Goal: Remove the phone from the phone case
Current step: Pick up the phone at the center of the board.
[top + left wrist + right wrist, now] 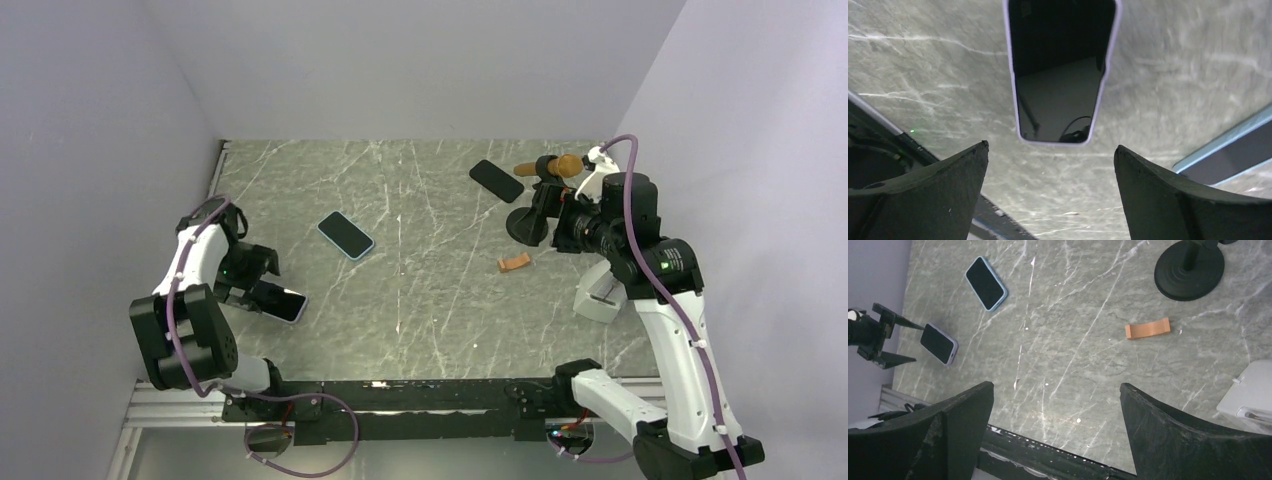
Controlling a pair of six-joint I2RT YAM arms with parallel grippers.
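Jaws of the left gripper [253, 279] stand wide apart in the top view and hold nothing. The left arm is folded low at the left side of the table [430, 300], and its tips are just beside the phone [283, 303], which lies flat in its lilac case [300, 311]. In the left wrist view the phone's near end lies just ahead of the two spread fingers [948, 175], without contact. In the right wrist view the right gripper [1055, 390] is also fully spread and empty, raised high above the table. An orange piece [1147, 328] lies far below it.
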